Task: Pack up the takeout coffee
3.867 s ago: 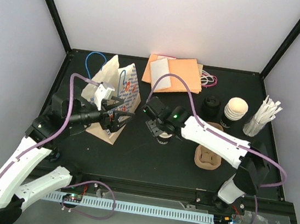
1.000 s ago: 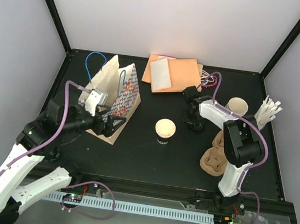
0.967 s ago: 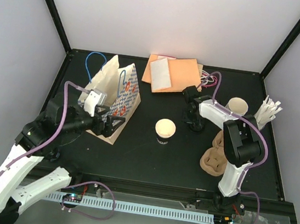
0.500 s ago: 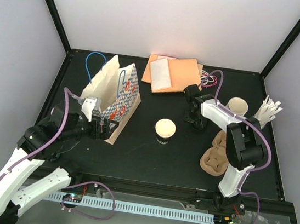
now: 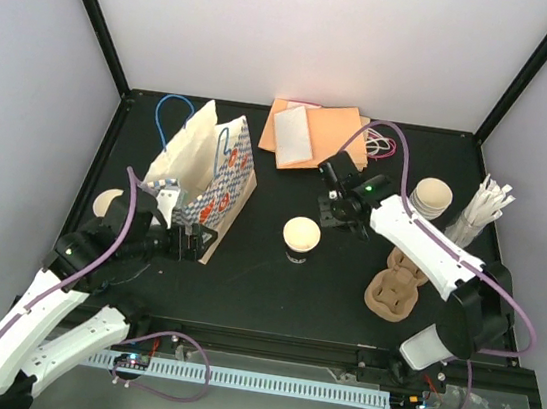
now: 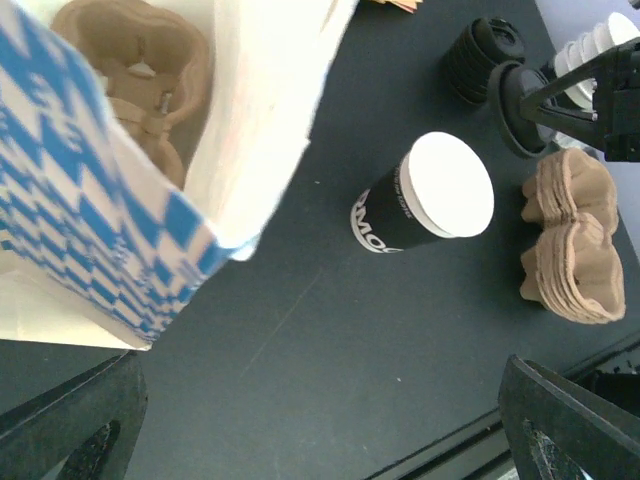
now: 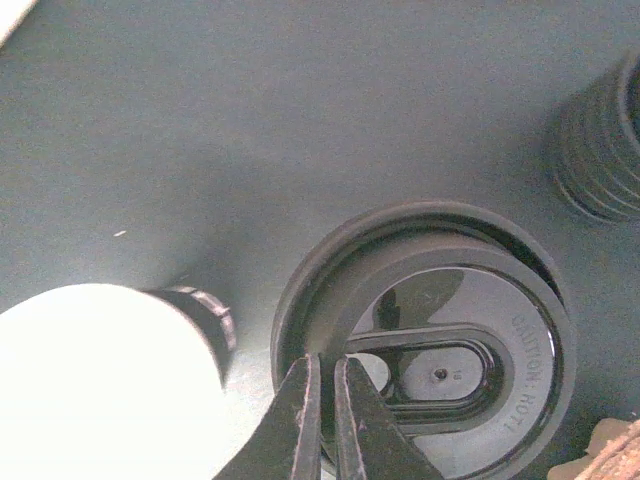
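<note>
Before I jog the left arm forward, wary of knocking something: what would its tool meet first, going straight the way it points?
Likely bare table beside the bag, short of the lidless coffee cup; depth is unclear, so the cup's side could come first.

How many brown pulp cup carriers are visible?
2: a carrier inside the patterned bag, another carrier on the table right of the cup; it seems a nested stack, hiding more.
</note>
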You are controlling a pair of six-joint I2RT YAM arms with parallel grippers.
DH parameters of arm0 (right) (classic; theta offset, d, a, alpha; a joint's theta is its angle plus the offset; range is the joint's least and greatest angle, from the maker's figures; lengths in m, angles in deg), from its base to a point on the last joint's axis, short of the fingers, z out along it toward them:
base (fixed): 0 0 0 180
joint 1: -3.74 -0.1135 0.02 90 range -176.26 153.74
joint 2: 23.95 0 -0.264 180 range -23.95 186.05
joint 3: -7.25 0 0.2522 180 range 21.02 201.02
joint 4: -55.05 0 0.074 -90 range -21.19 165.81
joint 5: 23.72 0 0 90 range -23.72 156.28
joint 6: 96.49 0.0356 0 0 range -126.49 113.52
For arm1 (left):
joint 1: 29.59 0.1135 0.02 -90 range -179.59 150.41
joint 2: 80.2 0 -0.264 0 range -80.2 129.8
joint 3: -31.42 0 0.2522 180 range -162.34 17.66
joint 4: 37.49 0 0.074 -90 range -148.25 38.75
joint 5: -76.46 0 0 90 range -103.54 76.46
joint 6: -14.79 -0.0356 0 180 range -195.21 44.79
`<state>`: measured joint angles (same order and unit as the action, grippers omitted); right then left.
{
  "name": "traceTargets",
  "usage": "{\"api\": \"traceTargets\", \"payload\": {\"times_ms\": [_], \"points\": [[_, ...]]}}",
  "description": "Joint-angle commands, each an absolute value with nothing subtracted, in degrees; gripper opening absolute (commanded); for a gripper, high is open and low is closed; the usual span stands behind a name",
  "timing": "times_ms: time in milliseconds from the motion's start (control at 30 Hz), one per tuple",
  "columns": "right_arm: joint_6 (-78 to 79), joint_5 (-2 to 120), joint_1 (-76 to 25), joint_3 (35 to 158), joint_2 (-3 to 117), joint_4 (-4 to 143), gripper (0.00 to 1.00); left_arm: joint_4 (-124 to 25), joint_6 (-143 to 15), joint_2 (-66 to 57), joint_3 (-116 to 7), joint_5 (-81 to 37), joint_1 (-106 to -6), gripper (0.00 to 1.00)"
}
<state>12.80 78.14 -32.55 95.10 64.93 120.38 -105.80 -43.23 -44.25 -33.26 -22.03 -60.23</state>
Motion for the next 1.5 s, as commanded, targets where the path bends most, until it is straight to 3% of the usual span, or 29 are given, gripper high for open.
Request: {"api": "traceTargets", "payload": {"times_ms": [0, 67, 167, 567, 1267, 1467], "points": [[9.68, 76.78, -37.16, 99.27, 62.32, 125.87, 0.03, -101.99, -44.16, -44.95, -32.55, -30.32, -60.61, 0.99], [9.12, 76.96, -39.10, 100.23, 61.78, 126.64, 0.04, -97.32, -44.60, -45.08, -31.11, -39.53, -60.55, 0.99], [8.23, 75.70, -41.42, 101.49, 62.18, 127.73, 0.04, -92.23, -43.25, -45.30, -28.86, -44.52, -61.22, 0.96], [8.05, 77.32, -49.32, 104.95, 68.45, 129.62, 0.04, -90.14, -43.29, -43.47, -29.91, -41.44, -65.96, 0.96], [7.72, 78.63, -52.59, 106.02, 74.25, 129.87, 0.05, -90.09, -44.53, -43.02, -30.34, -40.78, -66.17, 0.97], [7.79, 79.78, -52.77, 105.97, 74.35, 129.65, 0.11, -90.17, -44.67, -43.02, -30.27, -40.68, -66.20, 0.97]]}}
